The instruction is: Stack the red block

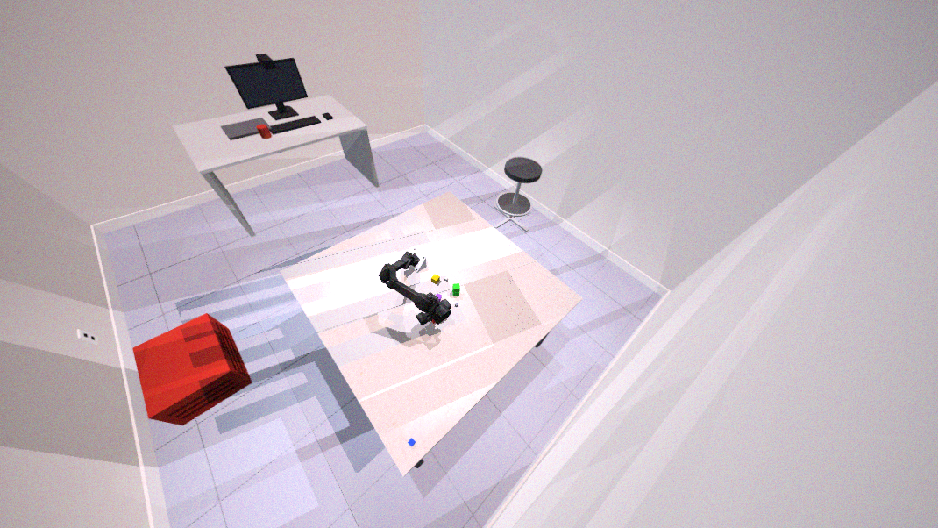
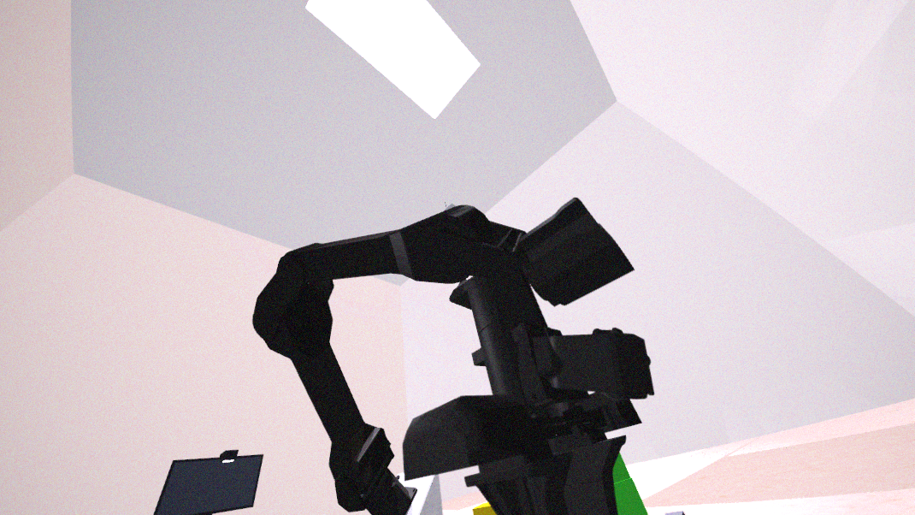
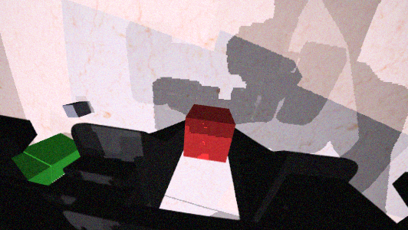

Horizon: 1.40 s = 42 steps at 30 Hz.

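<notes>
end effector (image 3: 207, 161): black, matte, angular fingers low in the wrist view, pinching the red block from both sides; in the exterior view it reaches down at the bottom centre, its tips cut off by the frame edge
red block (image 3: 208, 132): glossy cube with sharp edges, centre of the wrist view, held between the two dark fingers, top face darker than the front face; whether it touches the table i cannot tell
green tower (image 3: 47, 158): flat-faced green blocks with a seam between them, lower left of the wrist view, partly hidden behind the left finger; in the exterior view a green sliver (image 2: 617, 483) shows just right of the end effector at the bottom edge
table (image 1: 498, 308): pale pinkish slab with a faint marbled grain — streaked by bright bands and grey blocky shadows, centre of the top view
arm (image 2: 383, 256): black, smooth links with a bent elbow at centre left of the exterior view, boxy wrist housing at centre right
yellow cube (image 1: 435, 279): small, on the table just upper left of the green tower in the top view
blue cube (image 1: 411, 441): tiny, near the table's lower corner, well apart from the rest
grey cube (image 3: 77, 109): small and dull, left of centre in the wrist view, on the table beyond the fingers
red crate (image 1: 189, 367): large, ribbed sides — on the tiled floor, left of the table
</notes>
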Motion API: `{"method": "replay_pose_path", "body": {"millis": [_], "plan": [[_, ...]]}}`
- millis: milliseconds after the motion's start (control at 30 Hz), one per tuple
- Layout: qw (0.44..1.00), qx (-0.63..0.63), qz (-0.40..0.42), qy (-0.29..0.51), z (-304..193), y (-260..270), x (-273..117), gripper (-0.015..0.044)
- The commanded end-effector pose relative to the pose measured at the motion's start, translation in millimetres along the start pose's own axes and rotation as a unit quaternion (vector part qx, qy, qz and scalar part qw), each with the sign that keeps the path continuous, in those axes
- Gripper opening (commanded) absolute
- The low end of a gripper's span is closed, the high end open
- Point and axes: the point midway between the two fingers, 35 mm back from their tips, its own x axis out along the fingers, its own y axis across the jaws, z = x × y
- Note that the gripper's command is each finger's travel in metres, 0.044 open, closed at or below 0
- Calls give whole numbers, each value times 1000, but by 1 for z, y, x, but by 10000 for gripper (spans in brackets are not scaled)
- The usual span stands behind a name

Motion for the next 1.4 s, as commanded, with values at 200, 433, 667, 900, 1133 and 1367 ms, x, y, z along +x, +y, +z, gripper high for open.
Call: {"method": "replay_pose_path", "body": {"millis": [200,433,667,900,1133,1367], "plan": [[1000,-1,-2,0,0,0,-17,0],[1000,-1,-1,0,0,1,-51,0],[1000,-2,0,0,0,1,-80,0],[1000,-6,9,-28,-2,1,-116,0],[999,-14,9,-27,-5,17,-116,0],[1000,-13,18,-17,-20,87,-118,0]]}}
